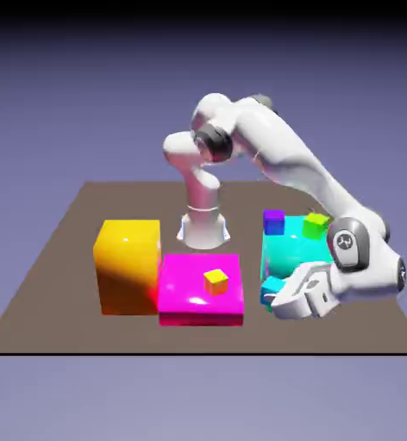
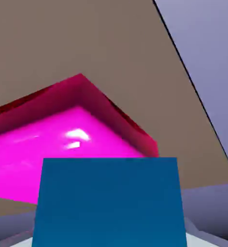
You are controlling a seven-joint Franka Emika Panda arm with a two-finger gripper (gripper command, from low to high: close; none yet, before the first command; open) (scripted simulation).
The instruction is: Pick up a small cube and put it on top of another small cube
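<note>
**Blue-teal cube in my grip, low beside the cyan block**

The small cube [image 2: 108, 200] fills the bottom of my hand view, big and square between my fingers, hiding the tips, so I read my pincer as pinched on it. From the exterior view, that same cube [image 1: 272, 287] shows as a small teal corner at the end of my gripper [image 1: 280, 297], low over the table [image 1: 69, 258], just at the front edge of the large cyan block [image 1: 289, 250].

On top of that cyan block sit a tiny purple cube [image 1: 274, 221] and a tiny green cube [image 1: 316, 226], near its far edge and apart from each other.

Past my cube in the hand view lies the flat magenta block [image 2: 58, 144], glossy, tilted across the frame. Outside, a tiny yellow cube [image 1: 216, 281] rests on it. The tall orange block [image 1: 128, 265] stands touching its side, on the exterior view's left.
</note>
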